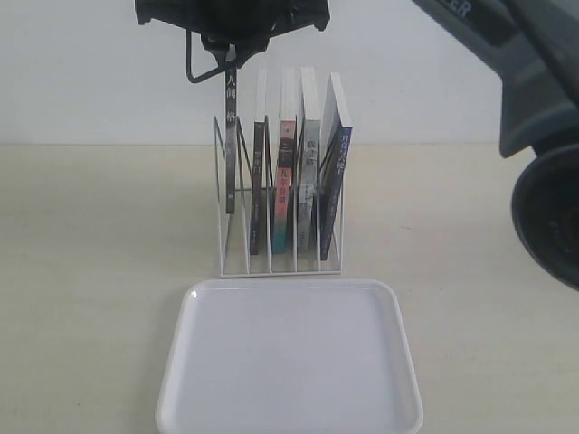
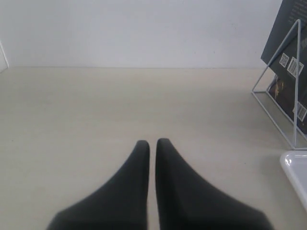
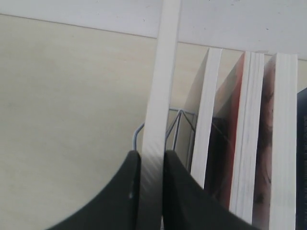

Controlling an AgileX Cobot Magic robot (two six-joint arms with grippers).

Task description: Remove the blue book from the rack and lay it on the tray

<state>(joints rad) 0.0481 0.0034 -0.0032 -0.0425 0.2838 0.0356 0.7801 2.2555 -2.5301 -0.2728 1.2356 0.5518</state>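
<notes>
**Right gripper** (image 1: 231, 54) (image 3: 151, 155): reaches in at the top centre of the exterior view, pointing downward. Its jaws are clamped on a thin black-spined book (image 1: 231, 136), one finger (image 3: 120, 191) against each cover.

**Left gripper** (image 2: 152, 142): low over the surface (image 2: 72, 120), jaws drawn almost together with nothing between them.

**Dark arm segment** (image 1: 534, 90): fills the right edge of the exterior view.

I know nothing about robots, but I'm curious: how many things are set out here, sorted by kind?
Books: 5 (raised black-spined book, second black-spined book, pink-and-teal-spined book, pale-spined book, blue book)
Wire rack: 1
White tray: 1
Total: 7
</notes>
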